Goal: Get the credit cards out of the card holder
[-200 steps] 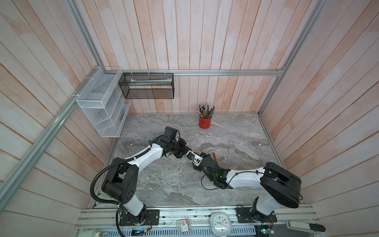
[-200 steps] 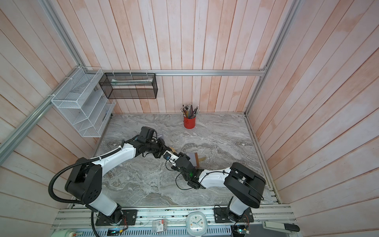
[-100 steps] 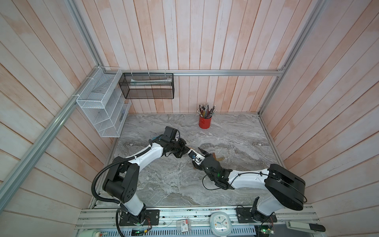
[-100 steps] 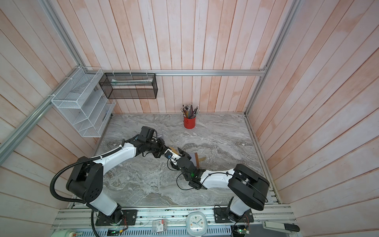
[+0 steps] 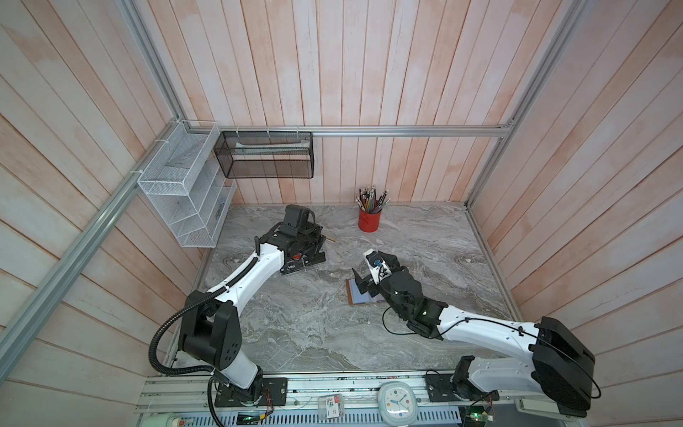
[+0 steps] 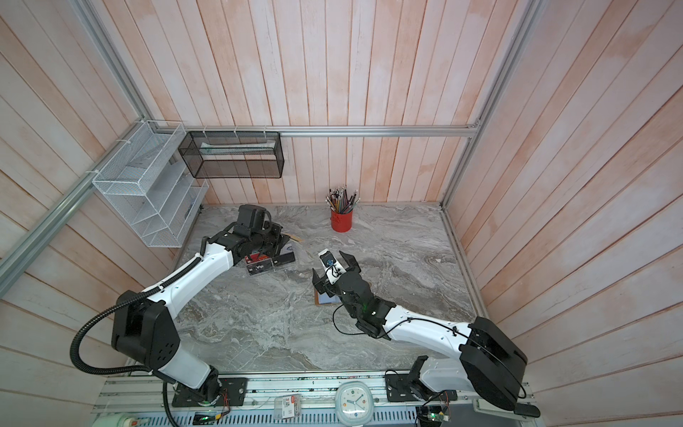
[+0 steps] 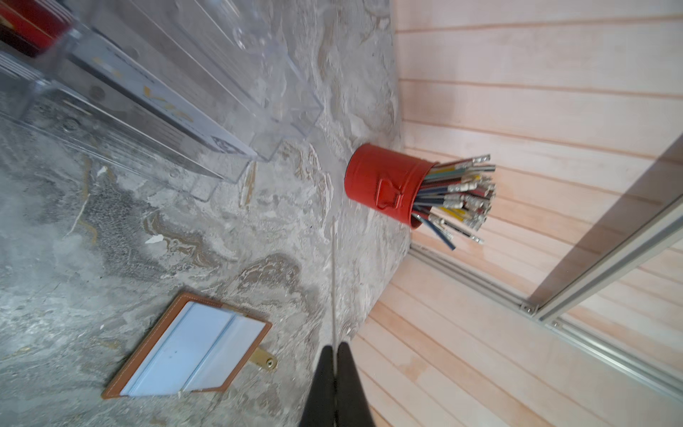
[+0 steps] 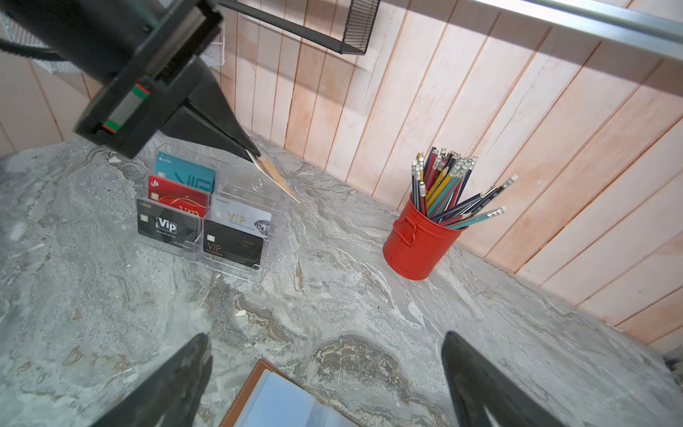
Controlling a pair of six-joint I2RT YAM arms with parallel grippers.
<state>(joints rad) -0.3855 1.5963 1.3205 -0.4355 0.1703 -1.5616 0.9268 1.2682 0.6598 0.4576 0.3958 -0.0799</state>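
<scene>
Pale plank walls (image 5: 332,74) box in your marble table (image 5: 295,332). Your left gripper (image 8: 251,151) clamps a gold card (image 8: 275,177) near its far edge; right gripper (image 8: 325,338) gapes over the brown-framed board (image 7: 192,351).

Pale pink plank walls (image 5: 369,74), aluminium frame rail (image 5: 406,130), grey marbled worktop (image 5: 314,332); white wire rack (image 5: 173,199), black mesh basket (image 5: 266,157) hung in back corner.

Right wrist view, cards in the clear rack (image 8: 258,185):
- front-left black card (image 8: 168,226) — "LOGO" at a corner, big white "Vip"; fine print illegible.
- teal card (image 8: 186,173) — faint "VIP".
- red card (image 8: 177,197) — "VIP", partly hidden.
- whitish card (image 8: 240,218) — gold "VIP".
- second black card (image 8: 233,244) — gold "VIP".

Both top views: "Vip" legible on the front-left black card. Rail tag (image 6: 288,406): print too small to read.
</scene>
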